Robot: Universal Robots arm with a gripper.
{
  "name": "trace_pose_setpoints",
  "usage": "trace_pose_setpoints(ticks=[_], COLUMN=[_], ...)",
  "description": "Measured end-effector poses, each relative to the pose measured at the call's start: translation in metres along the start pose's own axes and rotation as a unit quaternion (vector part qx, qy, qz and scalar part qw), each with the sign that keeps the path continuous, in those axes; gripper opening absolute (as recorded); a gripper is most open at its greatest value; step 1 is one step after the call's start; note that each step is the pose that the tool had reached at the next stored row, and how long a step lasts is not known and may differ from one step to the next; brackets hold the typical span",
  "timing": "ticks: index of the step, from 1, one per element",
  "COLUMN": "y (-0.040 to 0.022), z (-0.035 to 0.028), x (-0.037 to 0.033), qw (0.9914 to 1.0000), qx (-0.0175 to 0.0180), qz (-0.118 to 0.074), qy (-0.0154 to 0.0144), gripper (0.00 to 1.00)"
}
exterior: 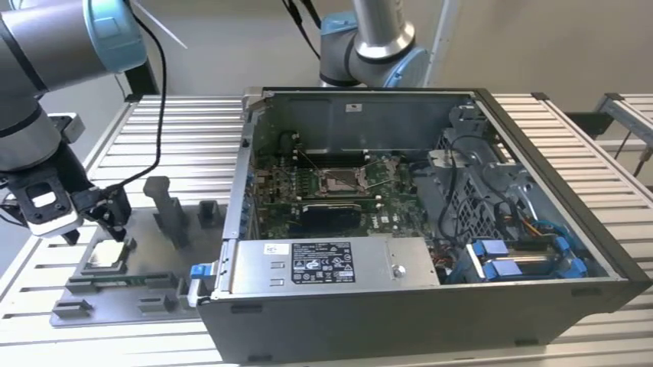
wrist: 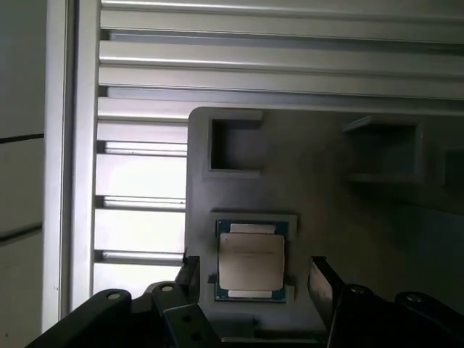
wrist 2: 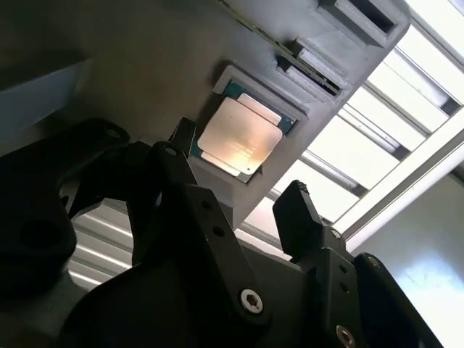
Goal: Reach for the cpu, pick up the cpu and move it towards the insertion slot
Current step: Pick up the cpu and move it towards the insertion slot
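The pincer (wrist: 254, 277) is seen open over the cpu (wrist: 251, 261), not yet gripped and seated in a grey fixture (wrist: 341, 225) at eight o'clock in the exterior view, well apart from the slot (exterior: 342, 180) in the case (exterior: 408, 325).

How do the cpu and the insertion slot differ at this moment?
The cpu lies in a grey fixture outside the computer case; the insertion slot sits inside it. The cpu has a pale metal top; the insertion slot has a darker centre in a shiny frame. Both are square.
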State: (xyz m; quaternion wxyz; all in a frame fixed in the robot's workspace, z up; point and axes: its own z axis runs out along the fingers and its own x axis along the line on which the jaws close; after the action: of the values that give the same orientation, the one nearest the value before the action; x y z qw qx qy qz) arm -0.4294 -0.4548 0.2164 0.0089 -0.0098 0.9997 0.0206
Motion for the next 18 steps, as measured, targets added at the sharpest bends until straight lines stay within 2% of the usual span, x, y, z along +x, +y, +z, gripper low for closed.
trace_pose_setpoints(ticks=[9, 18], y=[-0.0032, -0.0039], z=[0.015, 0.0255], x=[0.0008, 0.001], qw=[1.0, 1.0], qx=[-0.0002, -0.0024], qz=[0.0, 0.0], qy=[0.0, 0.0], gripper=[1.0, 1.0])
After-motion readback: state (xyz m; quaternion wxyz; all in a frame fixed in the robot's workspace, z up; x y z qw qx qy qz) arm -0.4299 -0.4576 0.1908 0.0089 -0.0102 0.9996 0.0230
